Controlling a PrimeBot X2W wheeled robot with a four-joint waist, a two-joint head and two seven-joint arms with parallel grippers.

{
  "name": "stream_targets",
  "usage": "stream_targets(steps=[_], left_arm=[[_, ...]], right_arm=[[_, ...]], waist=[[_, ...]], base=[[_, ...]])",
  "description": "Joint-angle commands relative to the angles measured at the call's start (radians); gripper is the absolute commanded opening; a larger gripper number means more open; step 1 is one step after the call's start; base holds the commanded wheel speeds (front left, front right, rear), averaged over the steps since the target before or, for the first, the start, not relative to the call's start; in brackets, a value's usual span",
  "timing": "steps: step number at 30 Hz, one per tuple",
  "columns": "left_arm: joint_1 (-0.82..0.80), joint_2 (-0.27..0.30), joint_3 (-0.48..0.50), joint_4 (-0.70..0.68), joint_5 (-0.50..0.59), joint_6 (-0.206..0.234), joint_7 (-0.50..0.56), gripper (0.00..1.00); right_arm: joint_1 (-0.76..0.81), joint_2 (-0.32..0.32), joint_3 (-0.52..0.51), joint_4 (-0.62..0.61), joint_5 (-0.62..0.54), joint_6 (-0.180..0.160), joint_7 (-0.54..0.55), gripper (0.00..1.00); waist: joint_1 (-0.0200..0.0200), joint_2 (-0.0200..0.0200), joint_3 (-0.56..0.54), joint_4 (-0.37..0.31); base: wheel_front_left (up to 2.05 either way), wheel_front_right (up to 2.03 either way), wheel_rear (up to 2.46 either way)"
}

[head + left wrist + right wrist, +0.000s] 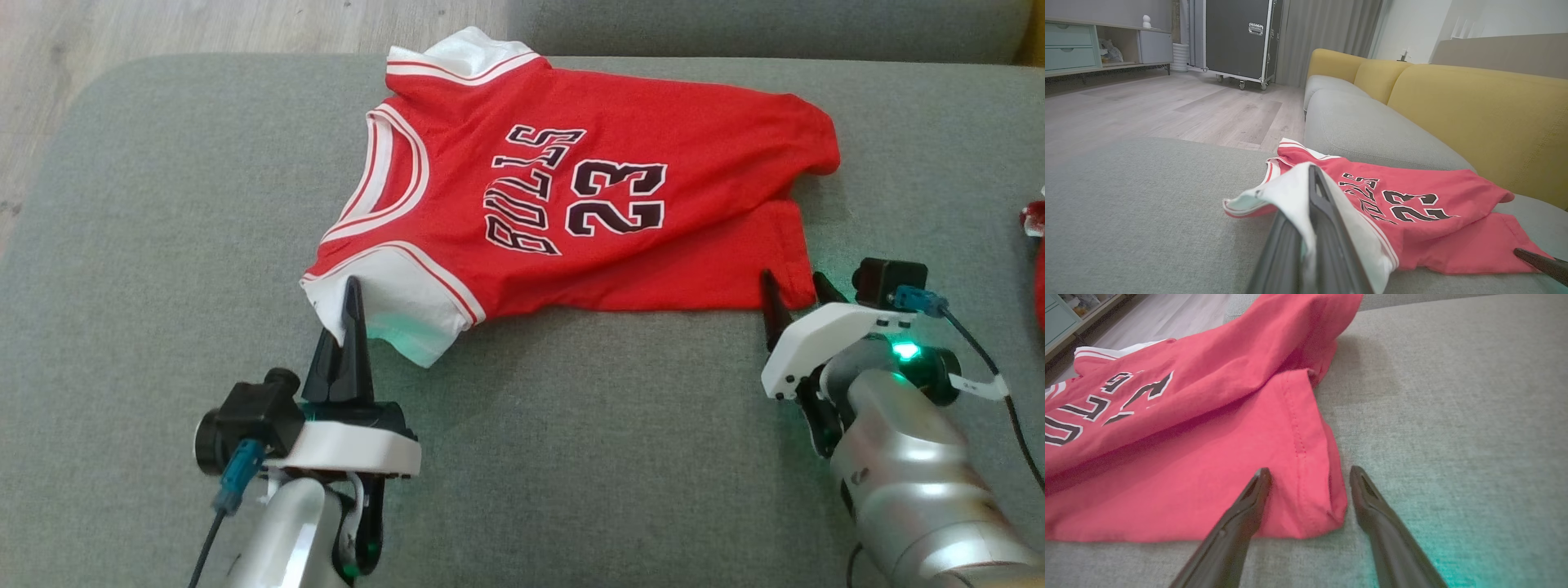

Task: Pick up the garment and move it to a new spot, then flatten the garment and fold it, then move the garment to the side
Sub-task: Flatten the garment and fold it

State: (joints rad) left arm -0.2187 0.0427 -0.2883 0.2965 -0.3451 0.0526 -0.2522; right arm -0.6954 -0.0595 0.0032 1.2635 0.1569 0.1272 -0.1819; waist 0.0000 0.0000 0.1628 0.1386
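The red fabric jersey (571, 204) lies rumpled, not yet folded; left tool (353, 287) pinches its white sleeve (408, 306), right tool (793, 282) gapes astride the hem corner (1327, 498).

The left gripper (1310, 183) is clamped on the white sleeve of the red garment (1425, 228), which lies on the grey cushion (1147, 204) and spreads right. The right gripper's fingertip (1537, 259) is at its near hem. A yellow backrest (1474, 114) rises beyond.

We hold our left gripper (352, 286) pinched shut on a white sleeve of the jersey (571, 188), our right gripper (793, 282) spread wide, its fingers straddling the hem corner.
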Motion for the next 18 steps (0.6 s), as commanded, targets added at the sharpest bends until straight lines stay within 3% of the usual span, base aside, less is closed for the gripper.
stream_targets(steps=[1,11,18], left_arm=[[-0.037,0.008,0.033,-0.036,-0.001,0.001,-0.009,0.00],[-0.014,0.008,0.074,-0.029,0.004,-0.007,-0.009,0.00],[-0.010,0.008,0.139,-0.078,0.007,-0.041,-0.009,0.00]], right_arm=[[-0.026,0.009,0.032,-0.002,-0.004,0.003,-0.008,0.00],[-0.013,0.009,0.064,-0.030,-0.006,0.003,-0.071,0.00],[0.029,0.009,0.095,-0.235,0.075,0.003,-0.079,0.00]], waist=[[0.0000,0.0000,0.002,0.000],[0.0000,0.0000,-0.064,-0.049],[0.0000,0.0000,-0.136,-0.097]], base=[[0.00,0.00,0.00],[0.00,0.00,0.00],[0.00,0.00,0.00]])
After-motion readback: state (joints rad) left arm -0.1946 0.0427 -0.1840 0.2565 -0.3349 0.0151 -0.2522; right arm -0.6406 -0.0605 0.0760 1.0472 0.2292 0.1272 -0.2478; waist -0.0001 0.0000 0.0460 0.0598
